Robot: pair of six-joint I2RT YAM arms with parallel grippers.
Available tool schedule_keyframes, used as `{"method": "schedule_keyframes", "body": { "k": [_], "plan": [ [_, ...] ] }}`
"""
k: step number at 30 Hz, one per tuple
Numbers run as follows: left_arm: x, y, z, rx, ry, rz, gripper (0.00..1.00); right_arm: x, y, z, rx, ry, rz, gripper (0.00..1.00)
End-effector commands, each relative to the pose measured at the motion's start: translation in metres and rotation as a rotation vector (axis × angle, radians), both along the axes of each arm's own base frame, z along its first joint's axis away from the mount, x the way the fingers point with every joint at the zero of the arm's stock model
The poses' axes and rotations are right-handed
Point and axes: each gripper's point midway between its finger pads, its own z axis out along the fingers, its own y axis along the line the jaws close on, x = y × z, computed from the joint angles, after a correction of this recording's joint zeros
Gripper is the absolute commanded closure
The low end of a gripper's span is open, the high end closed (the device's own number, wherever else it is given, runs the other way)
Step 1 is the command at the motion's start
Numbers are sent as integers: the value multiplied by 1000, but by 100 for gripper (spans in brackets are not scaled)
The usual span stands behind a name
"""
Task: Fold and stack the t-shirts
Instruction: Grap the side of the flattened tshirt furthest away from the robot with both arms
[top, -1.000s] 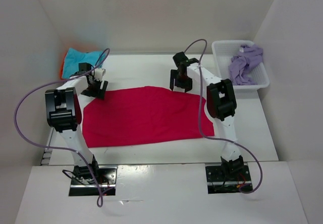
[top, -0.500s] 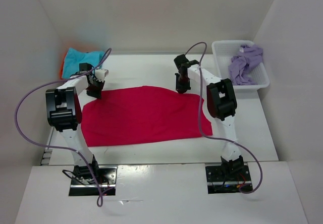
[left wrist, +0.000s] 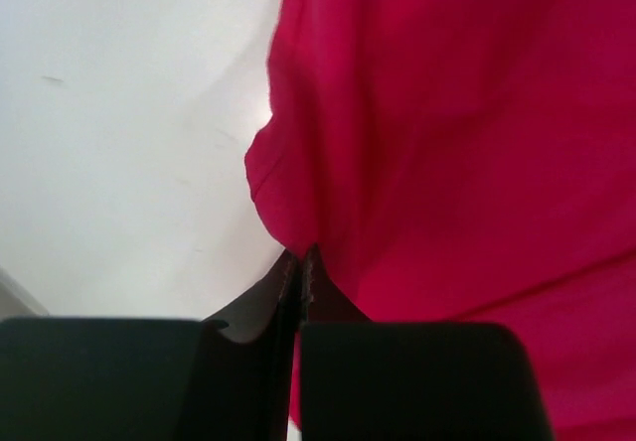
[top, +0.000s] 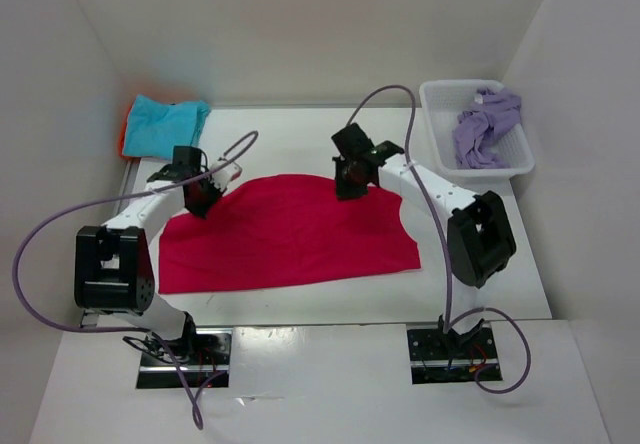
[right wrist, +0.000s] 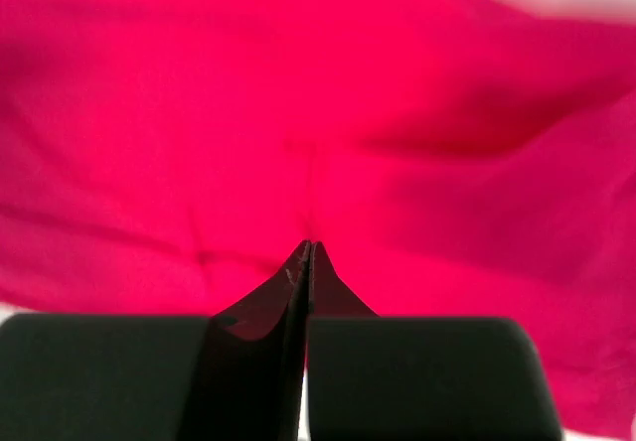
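- The left gripper (left wrist: 301, 262) is pinched shut on a small fold at the edge of the red shirt (left wrist: 447, 143). The cloth bunches right at its tips.
- The right gripper (right wrist: 308, 254) is clamped shut on a raised ridge of the same shirt.
- From both pairs of fingers the red shirt spreads flat on the table (top: 300, 139) toward the arm bases.
- It looks light, soft and limp, so it should drape and sag. Hold it at the hem or corners, both grips kept taut.
- There are four shirts:
  - one red, at the fingers
  - one turquoise shirt (top: 165, 122) over an orange shirt (top: 126, 132), beyond the left fingers
  - one lavender shirt (top: 485, 124), in the one basket (top: 520, 167) well right of the right fingers
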Motion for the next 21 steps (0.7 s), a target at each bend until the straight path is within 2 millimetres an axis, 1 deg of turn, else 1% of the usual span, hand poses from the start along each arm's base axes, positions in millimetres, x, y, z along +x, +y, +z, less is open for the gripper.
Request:
{"method": "schedule_keyframes", "body": {
  "k": [1,2,3,4,5,6,7,8,9,10,11,12,13,14,15,16,17,18,19,20,21],
  "plan": [
    [-35,10,-27,68,120,-24,100,-27,-2,-33,-4,71,-54,100],
    [-39,10,-30,67,132,-25,100,-33,-6,-39,-7,83,-62,100],
    [-46,5,-34,56,145,-31,99,-29,-3,-30,13,56,-61,100],
    [-49,2,-35,56,157,-41,97,-27,-2,-29,19,47,-61,100],
    [-56,1,-39,47,183,-46,96,-15,3,-13,33,-3,-60,100],
    [-56,-5,-40,37,183,-63,92,-6,6,-11,30,-15,-65,100],
    [-63,-7,-41,31,211,-76,90,-2,6,-9,9,-17,-55,93],
    [-68,-12,-45,24,235,-94,86,15,12,9,16,-68,-55,88],
    [-73,-23,-46,-10,257,-135,82,21,16,12,9,-78,-38,80],
    [-84,-27,-45,-37,302,-145,71,29,18,4,-16,-72,-35,72],
    [-86,-34,-41,-55,312,-196,65,41,26,17,3,-108,-29,62],
    [-102,-44,-41,-115,368,-230,61,47,29,19,1,-119,-18,57],
    [-103,-48,-34,-135,364,-248,57,52,32,9,-8,-105,-17,55],
    [-102,-52,-26,-148,346,-280,52,64,36,16,14,-121,-8,55],
    [-114,-58,-21,-190,376,-305,50,72,34,14,17,-121,-9,52],
    [-116,-62,-15,-206,370,-326,47,81,39,7,12,-113,-9,50],
    [-128,-64,-10,-220,396,-361,45,87,38,2,12,-100,-4,46],
    [-131,-70,-5,-258,402,-388,43,95,38,-2,18,-96,-10,46],
    [-133,-73,2,-273,396,-406,43,104,44,-10,12,-86,-10,45],
    [-140,-74,3,-284,420,-420,43,107,47,-15,11,-80,4,45],
    [-149,-75,8,-293,452,-442,42,112,44,-19,6,-73,-5,43]
  ]
}}
